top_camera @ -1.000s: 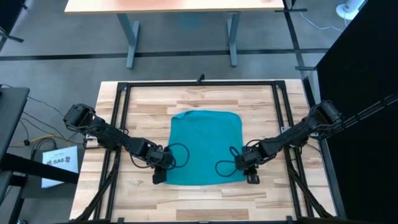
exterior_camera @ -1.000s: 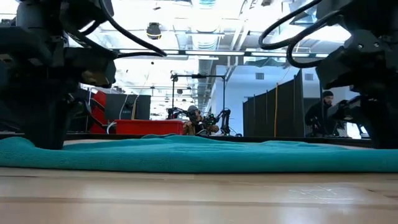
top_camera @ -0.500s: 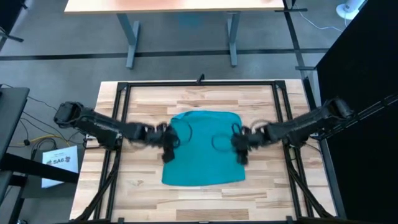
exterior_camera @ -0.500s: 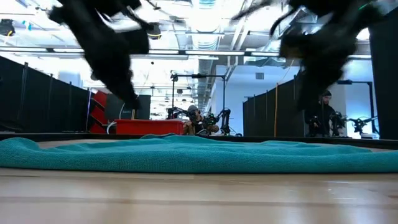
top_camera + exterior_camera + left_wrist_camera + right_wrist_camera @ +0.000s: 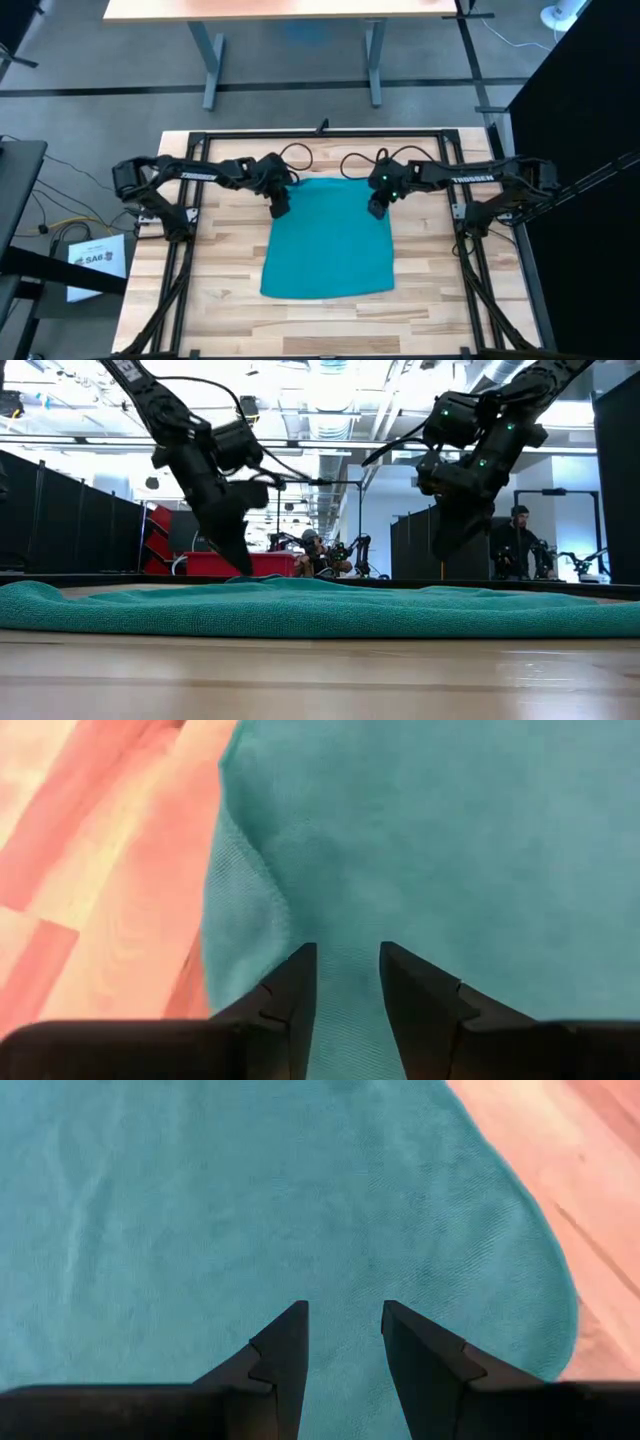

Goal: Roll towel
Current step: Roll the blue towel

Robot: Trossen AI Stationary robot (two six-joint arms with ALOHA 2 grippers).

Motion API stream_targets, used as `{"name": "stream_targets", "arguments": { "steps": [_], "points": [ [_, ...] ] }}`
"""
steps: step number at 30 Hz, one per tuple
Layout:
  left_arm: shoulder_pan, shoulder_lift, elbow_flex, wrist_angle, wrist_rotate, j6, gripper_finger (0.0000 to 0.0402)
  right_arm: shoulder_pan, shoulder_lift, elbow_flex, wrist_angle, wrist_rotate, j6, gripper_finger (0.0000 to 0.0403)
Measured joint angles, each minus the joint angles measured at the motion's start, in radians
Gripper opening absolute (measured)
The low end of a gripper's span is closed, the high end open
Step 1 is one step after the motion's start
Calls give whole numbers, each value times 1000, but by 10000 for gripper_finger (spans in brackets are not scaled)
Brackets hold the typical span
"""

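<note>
Towel [image 5: 328, 238] lies flat and spread out in the middle of the wooden table [image 5: 230, 300], inside the black frame [image 5: 320, 136]; its teal cloth is almost square, with rounded corners at the far edge. Both arms reach in from the sides to this far edge. In the high view the left gripper [image 5: 281, 207] is over the far left corner of the towel, and the right gripper [image 5: 377, 207] is over the far right corner, so the two stand well apart with the width of the cloth between them. In the left wrist view the left gripper [image 5: 347, 965] has its two dark fingers parted by a small gap, and only teal cloth shows between them; nothing is held. A rounded edge of the towel and the bare wood are just beside them. In the right wrist view the right gripper [image 5: 344, 1325] is the same: fingers a little apart, nothing between them, the cloth below and the curved corner near. In the low view the towel [image 5: 320, 608] is a long low band across the table, and both grippers point down to its far side; I cannot tell there if the tips touch the cloth. A person [image 5: 518, 548] stands in the room behind.
</note>
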Motion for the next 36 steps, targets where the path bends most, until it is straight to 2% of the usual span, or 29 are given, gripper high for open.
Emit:
{"name": "stream_targets", "arguments": {
  "steps": [7, 12, 21, 24, 28, 32, 36],
  "points": [
    [48, 93, 26, -3, 18, 64, 98, 13, 0, 0, -9, -2, -4, 118],
    [109, 94, 59, 3, -50, 109, 98, 14, 0, 0, -11, -2, -9, 118],
    [236, 92, 84, 2, -47, 122, 98, 25, 0, 0, -18, -2, -5, 118],
    [234, 78, 83, -70, 4, 110, 98, 54, 0, 0, -17, -23, -3, 118],
    [151, 34, 83, -166, 137, 119, 98, 144, 0, 1, -14, -77, -57, 118],
    [-31, -32, 83, -269, 149, 106, 98, 270, 0, 2, -12, -88, -115, 118],
    [-255, -82, 83, -324, 120, 7, 98, 384, -1, 2, -17, -90, -115, 118]
  ]
}}
